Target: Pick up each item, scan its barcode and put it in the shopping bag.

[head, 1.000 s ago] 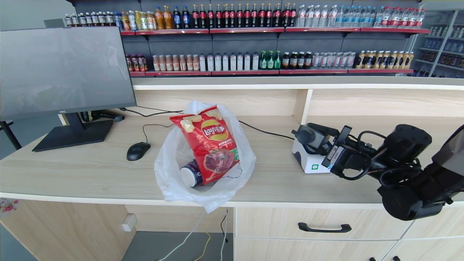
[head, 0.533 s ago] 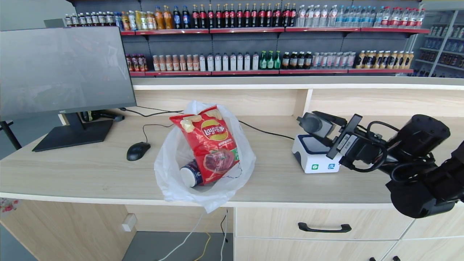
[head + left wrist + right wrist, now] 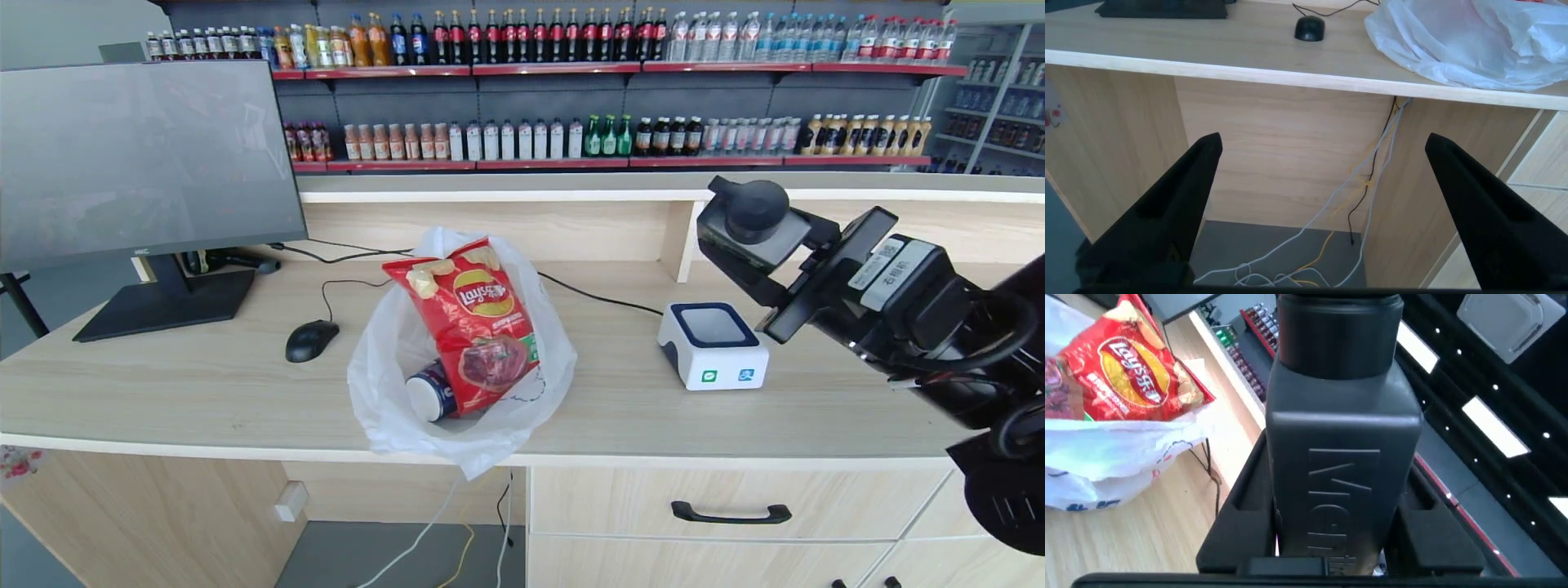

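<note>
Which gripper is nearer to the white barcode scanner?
Right. The right gripper, holding a dark bottle, hangs above and beside the scanner; the left gripper is down before the counter front.

The right arm (image 3: 939, 327) is black, with rounded joints, looped cables and what seem white labels. The left gripper (image 3: 1323, 145) has black wedge fingers (image 3: 1167, 204).

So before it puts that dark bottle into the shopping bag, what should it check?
1. Grip: right gripper has fingers on both sides of the dark bottle: ok.
2. Barcode read: bottle is raised above the scanner: cannot tell.
3. Shopping bag mouth open: ok.
4. Room inside, beside the chips bag and blue can: cannot tell.
5. Left gripper out of the way, open, in front of the counter: ok.
</note>
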`<state>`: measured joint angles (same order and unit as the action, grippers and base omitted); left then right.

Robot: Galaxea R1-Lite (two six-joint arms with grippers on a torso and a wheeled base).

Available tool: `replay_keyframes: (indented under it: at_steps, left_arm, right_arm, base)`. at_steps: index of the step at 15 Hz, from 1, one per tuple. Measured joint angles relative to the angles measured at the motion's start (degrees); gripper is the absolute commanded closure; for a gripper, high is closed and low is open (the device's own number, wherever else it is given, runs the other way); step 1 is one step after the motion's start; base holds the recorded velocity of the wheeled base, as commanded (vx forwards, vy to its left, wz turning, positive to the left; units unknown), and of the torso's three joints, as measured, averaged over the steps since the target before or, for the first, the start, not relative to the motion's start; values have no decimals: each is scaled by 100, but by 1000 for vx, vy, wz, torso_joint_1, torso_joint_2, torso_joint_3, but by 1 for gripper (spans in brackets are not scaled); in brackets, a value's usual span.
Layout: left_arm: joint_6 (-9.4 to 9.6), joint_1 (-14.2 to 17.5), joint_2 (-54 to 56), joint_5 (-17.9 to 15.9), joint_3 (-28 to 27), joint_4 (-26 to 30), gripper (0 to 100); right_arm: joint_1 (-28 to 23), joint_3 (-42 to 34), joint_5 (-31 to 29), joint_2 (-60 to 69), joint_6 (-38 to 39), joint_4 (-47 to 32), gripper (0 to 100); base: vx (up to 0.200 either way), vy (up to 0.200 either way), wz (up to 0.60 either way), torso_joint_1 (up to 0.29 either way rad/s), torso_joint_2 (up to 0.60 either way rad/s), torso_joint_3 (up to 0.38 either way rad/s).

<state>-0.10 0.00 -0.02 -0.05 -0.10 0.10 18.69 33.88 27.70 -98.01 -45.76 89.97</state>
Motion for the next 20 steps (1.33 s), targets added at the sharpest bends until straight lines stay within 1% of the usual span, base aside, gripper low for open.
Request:
replay_keyframes:
  at_steps: [2,3,4,5,6,7,13,18,20]
  left_arm:
    - [2,0,0,2,0,0,0]
    - [-1,0,0,2,0,0,0]
    - [-4,0,0,2,0,0,0]
    - [-17,0,0,5,0,0,0]
    - [-26,0,0,5,0,0,0]
    - [-22,0,0,2,0,0,0]
    - [-50,5,0,5,0,9,0]
    - [-33,7,0,5,0,-2,0]
    - [-28,10,0,5,0,6,0]
  right_arm:
    - [567,-207,-1147,361,1125,-5,100]
    - [774,-347,-1621,535,1701,0,100]
    - [896,-524,-1969,680,2413,0,100]
    - [920,-718,-2277,785,3061,-5,100]
    - [912,-886,-2514,830,3591,-5,100]
    - [884,-1012,-2644,824,3841,-11,100]
    - [936,-1106,-2688,457,3934,-5,100]
    - [948,-1296,-2670,449,4027,-6,100]
    - [1000,-1258,-2620,468,4013,6,100]
  base:
    - [0,0,0,0,0,0]
    - [0,0,0,0,0,0]
    - [0,0,0,0,0,0]
    - [0,200,0,2,2,7]
    - [0,200,0,2,2,-2]
    - [0,200,0,-2,2,2]
    - [0,200,0,3,2,6]
    - [0,0,0,0,0,0]
    - [200,0,0,0,2,0]
